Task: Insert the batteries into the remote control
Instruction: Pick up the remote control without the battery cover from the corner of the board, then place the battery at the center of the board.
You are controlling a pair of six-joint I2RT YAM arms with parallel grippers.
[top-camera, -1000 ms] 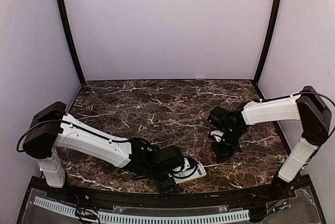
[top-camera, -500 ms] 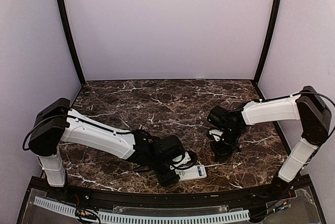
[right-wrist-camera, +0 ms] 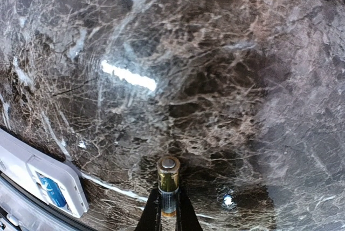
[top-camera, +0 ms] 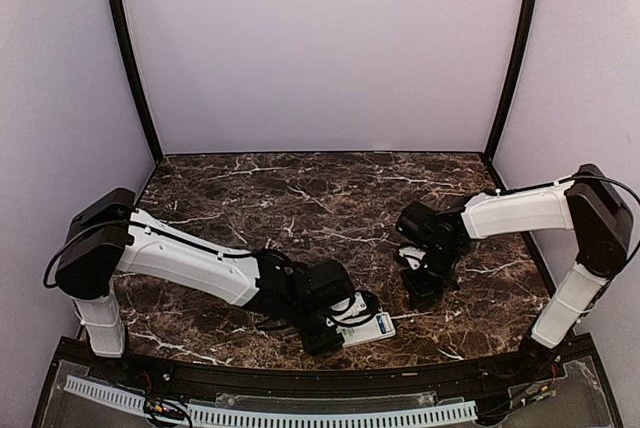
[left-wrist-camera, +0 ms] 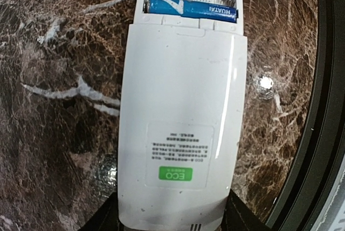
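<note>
From above, my left fingers (top-camera: 335,333) hold the one remote control (top-camera: 370,328) at the table's (top-camera: 300,198) near edge. My right fingers (top-camera: 425,288) hang just to the right of it.

Left wrist: my fingers pinch the remote's sides. Its back faces up and the bay is open, with one seated battery (left-wrist-camera: 192,8) and the slot beside it apparently empty.

Right wrist: my fingers pinch the second battery (right-wrist-camera: 168,179) by its lower end.

I count two batteries, so I judge loading half done. This one still has to go in.

White remote control (left-wrist-camera: 180,128) lies back up (bay uncovered), blue battery (left-wrist-camera: 192,7) inside; second battery (right-wrist-camera: 168,179) pinched in right gripper (right-wrist-camera: 167,212).
</note>
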